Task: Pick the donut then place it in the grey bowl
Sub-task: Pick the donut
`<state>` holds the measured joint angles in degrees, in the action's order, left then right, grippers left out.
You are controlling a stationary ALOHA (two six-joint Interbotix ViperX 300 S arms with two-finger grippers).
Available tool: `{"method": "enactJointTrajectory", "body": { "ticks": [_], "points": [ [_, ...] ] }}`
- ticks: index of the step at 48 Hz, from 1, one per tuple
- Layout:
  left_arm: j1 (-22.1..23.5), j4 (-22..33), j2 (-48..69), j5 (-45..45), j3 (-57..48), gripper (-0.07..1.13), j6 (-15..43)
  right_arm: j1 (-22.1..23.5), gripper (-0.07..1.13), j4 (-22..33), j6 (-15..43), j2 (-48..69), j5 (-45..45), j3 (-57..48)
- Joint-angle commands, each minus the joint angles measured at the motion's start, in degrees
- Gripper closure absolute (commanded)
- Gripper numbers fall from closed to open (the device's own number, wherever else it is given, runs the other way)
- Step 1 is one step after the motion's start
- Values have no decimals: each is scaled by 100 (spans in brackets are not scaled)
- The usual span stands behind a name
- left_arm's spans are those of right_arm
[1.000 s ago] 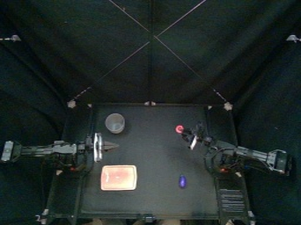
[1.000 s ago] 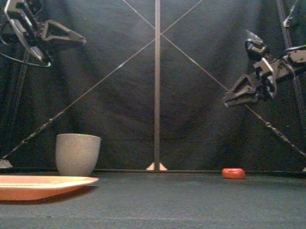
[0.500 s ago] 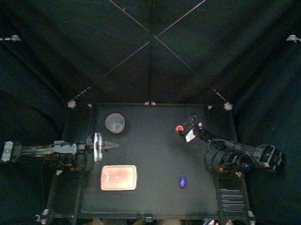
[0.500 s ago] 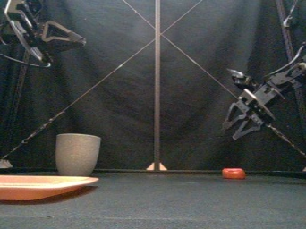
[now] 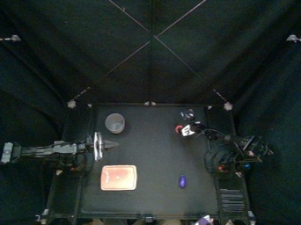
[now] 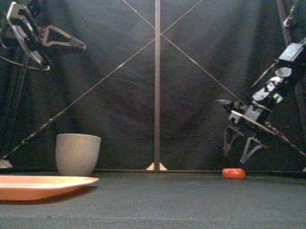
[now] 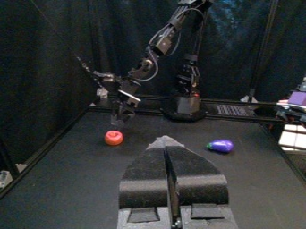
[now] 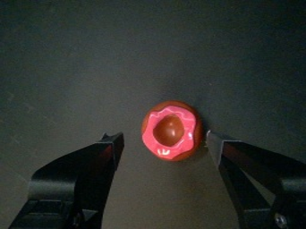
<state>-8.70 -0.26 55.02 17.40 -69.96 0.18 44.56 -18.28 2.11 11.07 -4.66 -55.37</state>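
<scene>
Step in hand: approach for the pick.
Right gripper (image 6: 245,159): jaws spread wide, empty, poised above the table.
Donut (image 8: 170,131): red-pink, flat on the table directly below that gripper, framed between its jaws, not touched.
Grey speckled cup (image 6: 78,154): well apart, toward the left arm.
Left gripper (image 7: 169,143): jaws closed, empty, at rest.
Next move, likely: straight descent, then close across the donut.

Open table (image 5: 153,158) around donut (image 8: 171,131); grey bowl (image 6: 78,154) well apart.
</scene>
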Motion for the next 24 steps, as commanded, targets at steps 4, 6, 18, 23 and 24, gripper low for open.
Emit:
{"method": "enactJointTrajectory", "body": {
  "ticks": [4, 6, 18, 23, 24],
  "points": [
    [-44, 9, -26, 53, 9, 105, 0, -9, 0, 211, 9, -413, -158, 422],
    [-44, 18, -26, 53, -9, 105, 0, -9, 0, 237, 9, -483, -185, 475],
    [-62, 62, -26, 53, -44, 105, 9, -9, 0, 369, 9, -809, -492, 633],
    [-114, 62, -26, 53, -44, 105, 0, -53, 0, 413, 9, -905, -545, 659],
    [-123, 62, -26, 53, -44, 105, 0, -53, 0, 431, 9, -923, -536, 659]
  ]
}}
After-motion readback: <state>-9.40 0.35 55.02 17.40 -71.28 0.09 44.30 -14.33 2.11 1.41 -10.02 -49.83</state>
